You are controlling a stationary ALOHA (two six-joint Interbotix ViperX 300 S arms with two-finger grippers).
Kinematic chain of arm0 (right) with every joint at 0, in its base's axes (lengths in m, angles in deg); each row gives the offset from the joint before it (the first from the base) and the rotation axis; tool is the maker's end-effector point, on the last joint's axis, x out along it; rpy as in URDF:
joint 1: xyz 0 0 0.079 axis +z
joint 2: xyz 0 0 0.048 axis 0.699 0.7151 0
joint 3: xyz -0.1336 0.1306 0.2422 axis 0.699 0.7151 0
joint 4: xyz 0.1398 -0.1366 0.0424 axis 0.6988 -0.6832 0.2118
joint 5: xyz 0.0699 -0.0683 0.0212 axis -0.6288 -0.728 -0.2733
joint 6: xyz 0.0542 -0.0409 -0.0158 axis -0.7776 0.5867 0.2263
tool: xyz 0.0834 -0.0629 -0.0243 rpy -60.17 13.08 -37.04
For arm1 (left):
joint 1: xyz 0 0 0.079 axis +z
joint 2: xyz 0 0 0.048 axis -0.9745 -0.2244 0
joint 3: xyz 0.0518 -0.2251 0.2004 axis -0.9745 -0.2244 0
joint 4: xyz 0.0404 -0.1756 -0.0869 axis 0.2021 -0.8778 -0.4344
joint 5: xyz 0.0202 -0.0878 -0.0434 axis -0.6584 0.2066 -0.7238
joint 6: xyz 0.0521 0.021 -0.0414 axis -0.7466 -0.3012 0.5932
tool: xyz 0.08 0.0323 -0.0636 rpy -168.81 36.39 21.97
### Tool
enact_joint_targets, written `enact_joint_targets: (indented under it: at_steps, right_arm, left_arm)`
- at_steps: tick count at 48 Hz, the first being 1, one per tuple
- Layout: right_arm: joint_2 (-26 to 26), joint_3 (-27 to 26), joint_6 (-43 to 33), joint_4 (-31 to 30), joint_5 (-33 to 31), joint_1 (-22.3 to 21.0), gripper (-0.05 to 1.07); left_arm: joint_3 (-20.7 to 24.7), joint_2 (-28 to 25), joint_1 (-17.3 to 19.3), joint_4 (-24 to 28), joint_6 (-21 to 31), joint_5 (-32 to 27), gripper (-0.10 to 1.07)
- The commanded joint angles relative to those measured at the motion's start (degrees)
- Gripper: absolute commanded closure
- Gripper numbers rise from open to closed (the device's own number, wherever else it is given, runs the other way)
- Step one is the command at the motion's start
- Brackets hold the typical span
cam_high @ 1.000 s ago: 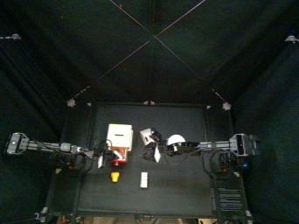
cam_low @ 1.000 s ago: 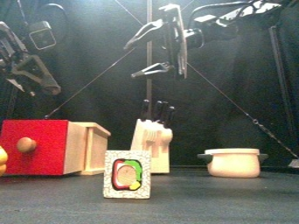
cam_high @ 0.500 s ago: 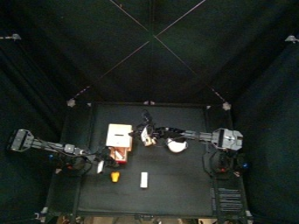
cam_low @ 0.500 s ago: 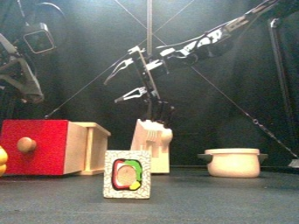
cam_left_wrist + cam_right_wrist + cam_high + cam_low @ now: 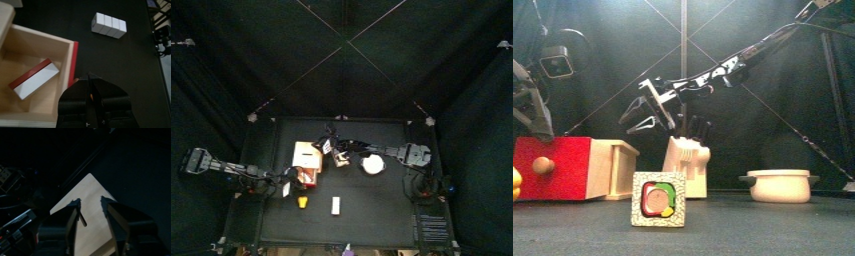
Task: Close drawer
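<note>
On the table's [image 5: 754, 225] left side the drawer [image 5: 551, 168] stands pulled out of the cream cabinet [image 5: 609, 168], its red front cut off at the front view's edge. The left end effector [image 5: 91, 90] hangs just beside that front, jaws together, holding nothing visible. Above the cabinet, the right end effector [image 5: 91, 210] hovers with jaws apart, empty.

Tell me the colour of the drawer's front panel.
Red, with a round wooden knob; the drawer shows best in the front view.

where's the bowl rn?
Front view: the bowl sits on the table's right side, apart from the knife block to its left. Top view: right of the cabinet.
</note>
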Motion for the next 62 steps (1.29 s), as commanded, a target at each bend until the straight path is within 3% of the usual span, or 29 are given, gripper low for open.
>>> enact_joint_targets:
  at_steps: [1, 9, 21, 62]
  right_arm:
    - [-0.6, -1.9, 0.1, 0.4, -0.5, -1.0, 0.55]
    - [1.0, -2.3, 0.1, 0.5, -3.3, -1.5, 0.67]
    - [2.0, -2.0, 0.1, 0.5, -6.8, -1.3, 0.67]
    - [2.3, -1.1, 0.2, 0.4, -6.9, -0.9, 0.67]
  left_arm:
    - [0.6, -0.1, 0.3, -0.2, -0.1, -0.2, 0.52]
    - [0.6, -0.1, 0.4, -0.4, -0.1, -0.2, 0.52]
    - [0.6, -0.1, 0.4, -0.4, -0.1, -0.3, 0.52]
    - [1.5, -0.1, 3.7, -0.2, -0.1, -3.3, 0.52]
